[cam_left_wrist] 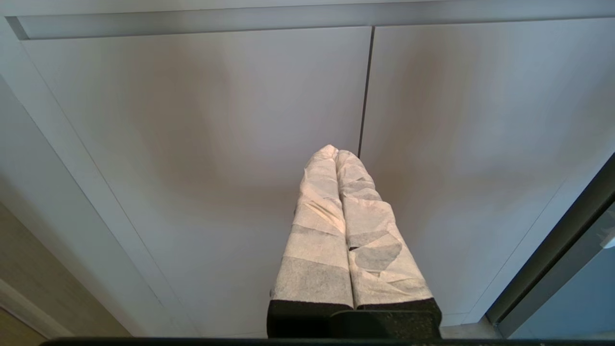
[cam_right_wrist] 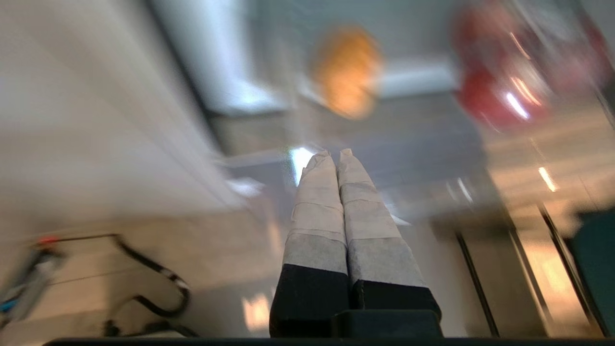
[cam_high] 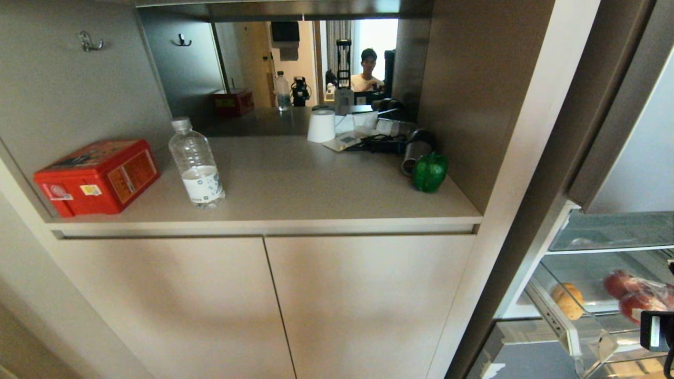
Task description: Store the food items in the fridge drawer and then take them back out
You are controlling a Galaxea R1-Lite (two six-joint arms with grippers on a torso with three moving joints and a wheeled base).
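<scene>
- One potato (cam_high: 567,300), tan and oval, lies inside the fridge drawer (cam_high: 574,337), the clear bin with a whitish front rim that stands pulled out at the lower right of the head view.
- In the right wrist view the potato (cam_right_wrist: 347,72) shows as an orange-tan blur ahead of the fingertips.
- One green bell pepper (cam_high: 429,171) sits on the countertop (cam_high: 316,195), near its right end and well apart from the drawer.
- Red items in clear wrap (cam_high: 634,297) lie in the drawer to the right of the potato; two rounded red shapes can be made out, and whether there are more I cannot tell.
- The right gripper (cam_right_wrist: 335,154) has its two taped fingers pressed together with nothing between them; it points toward the drawer, short of the potato.
- In the head view only a dark part of the right arm (cam_high: 657,330) shows at the right edge, in front of the drawer.
- The left gripper (cam_left_wrist: 335,150) is also closed on nothing, its two wrapped fingers touching, and faces the two cabinet doors (cam_left_wrist: 240,144) under the countertop.
- One clear water bottle (cam_high: 196,163) stands upright on the countertop, just beside one red box (cam_high: 97,176) at the left end.
- One white cup stands farther back, next to a small clutter of papers and dark things.
- One person (cam_high: 367,71) appears in the mirror at the back.
</scene>
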